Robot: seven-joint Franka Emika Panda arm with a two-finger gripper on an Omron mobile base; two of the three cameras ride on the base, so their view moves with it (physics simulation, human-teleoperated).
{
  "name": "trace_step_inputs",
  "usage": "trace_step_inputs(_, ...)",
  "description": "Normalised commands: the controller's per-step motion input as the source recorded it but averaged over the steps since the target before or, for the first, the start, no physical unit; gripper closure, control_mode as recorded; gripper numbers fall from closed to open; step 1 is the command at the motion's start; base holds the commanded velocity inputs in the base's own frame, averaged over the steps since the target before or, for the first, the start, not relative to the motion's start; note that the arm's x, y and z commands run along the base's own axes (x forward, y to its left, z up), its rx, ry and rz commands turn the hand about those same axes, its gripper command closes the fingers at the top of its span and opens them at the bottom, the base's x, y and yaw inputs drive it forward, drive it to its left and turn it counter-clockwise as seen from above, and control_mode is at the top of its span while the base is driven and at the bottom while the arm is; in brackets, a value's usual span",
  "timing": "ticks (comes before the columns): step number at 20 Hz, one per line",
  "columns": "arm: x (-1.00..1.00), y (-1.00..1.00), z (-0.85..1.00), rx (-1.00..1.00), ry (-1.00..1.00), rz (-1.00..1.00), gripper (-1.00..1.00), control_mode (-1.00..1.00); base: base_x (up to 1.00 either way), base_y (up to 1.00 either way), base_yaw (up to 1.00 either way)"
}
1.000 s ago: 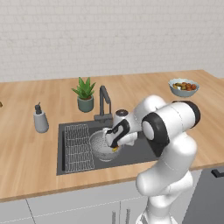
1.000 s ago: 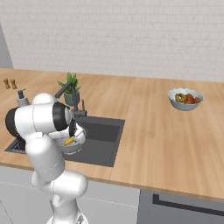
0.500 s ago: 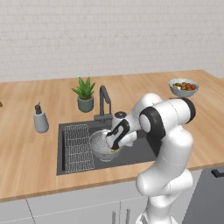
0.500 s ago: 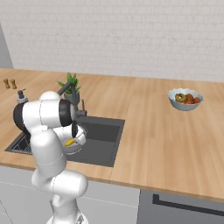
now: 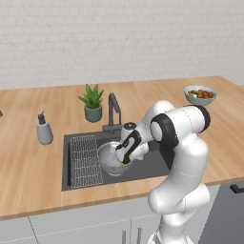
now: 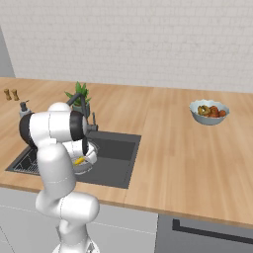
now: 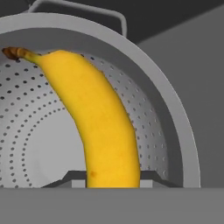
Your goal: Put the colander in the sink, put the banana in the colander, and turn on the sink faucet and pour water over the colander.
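Note:
The silver-grey colander [image 5: 108,161] [image 6: 89,163] [image 7: 39,131] sits in the dark sink [image 5: 147,167] [image 6: 116,158], beside the wire grid rack [image 5: 86,159]. My gripper [image 5: 124,159] [image 7: 111,178] is shut on the yellow banana [image 7: 100,118] [image 5: 123,164] [image 6: 79,160] and reaches down into the colander's bowl. The banana's dark-tipped end points toward the colander's perforated wall. Its other end is hidden between my fingers [image 7: 74,177]. The dark faucet [image 5: 113,108] [image 6: 84,103] stands behind the basin, and no water is visible.
A potted plant [image 5: 92,102] [image 6: 78,94] and a grey soap dispenser [image 5: 44,131] stand behind and left of the sink. A pale fruit bowl [image 5: 200,94] [image 6: 210,111] is far right on the wooden counter. Two small shakers [image 6: 11,94] stand at far left.
My hand has sunk a little lower and leftward with the banana, deeper into the colander. The colander and the base have not moved.

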Motion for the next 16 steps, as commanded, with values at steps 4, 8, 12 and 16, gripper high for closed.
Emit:
trace_step_inputs(4,0.00,0.00,0.00,0.00,0.00,0.02,1.00,-1.00,0.00,0.00,0.00)
trace_step_inputs(8,0.00,0.00,0.00,0.00,0.00,0.00,1.00,-1.00,0.00,0.00,0.00)
trace_step_inputs(12,0.00,0.00,0.00,0.00,0.00,0.00,-1.00,-1.00,0.00,0.00,0.00)
trace_step_inputs(16,0.00,0.00,0.00,0.00,0.00,0.00,-1.00,-1.00,0.00,0.00,0.00)
